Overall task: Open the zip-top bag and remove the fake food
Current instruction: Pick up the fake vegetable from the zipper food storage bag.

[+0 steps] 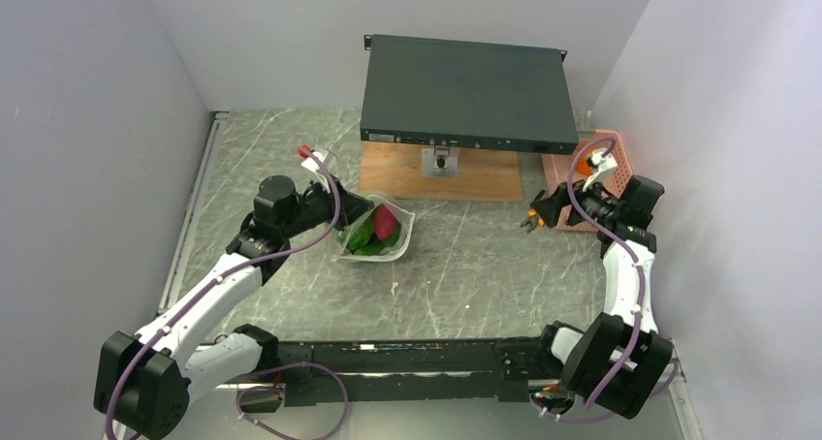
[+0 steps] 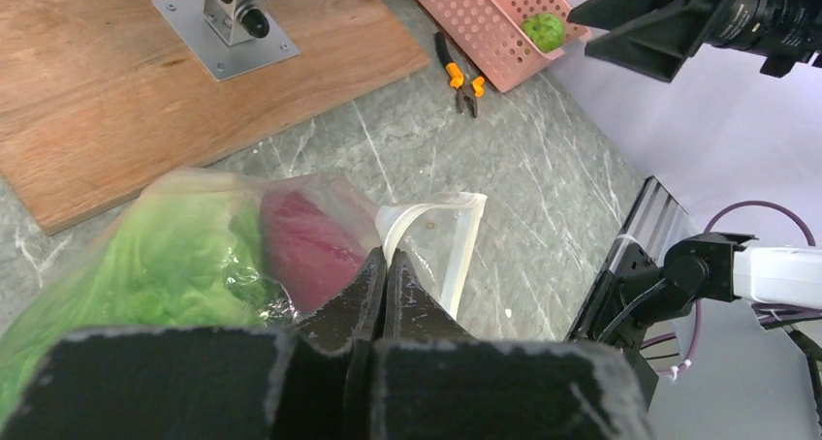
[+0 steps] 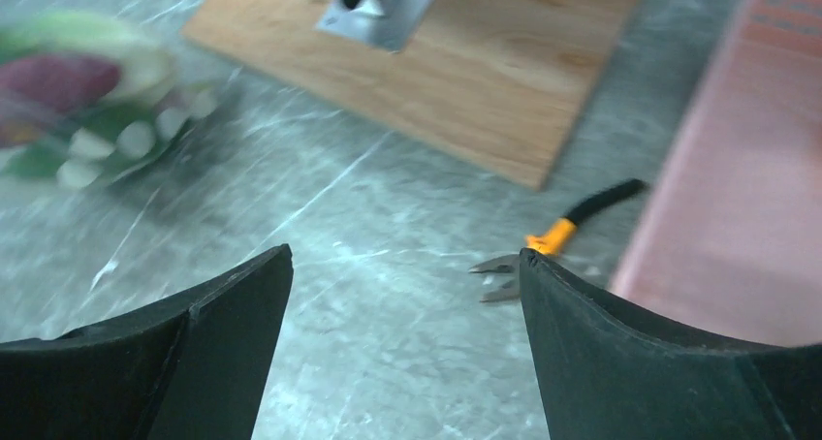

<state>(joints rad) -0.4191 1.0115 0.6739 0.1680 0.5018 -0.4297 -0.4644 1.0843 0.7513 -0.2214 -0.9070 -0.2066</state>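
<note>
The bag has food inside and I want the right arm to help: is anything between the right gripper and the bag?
Nothing visible. Bare table lies between the open right gripper and the bag; the pliers lie near the gripper's fingertips, by the pink basket.

Clear bag point(image 2: 426, 256), white zip strip, white oval dots; inside, lettuce point(image 2: 165, 266) bright green, one piece point(image 2: 305, 241) dark red. Grey-green worktop point(image 1: 465, 266), marbled with pale veins; board point(image 2: 116, 101) brown wood grain. Pink perforated basket point(image 2: 485, 14), the ball point(image 2: 543, 31) in it light green; pliers point(image 2: 460, 75) orange and black.
</note>
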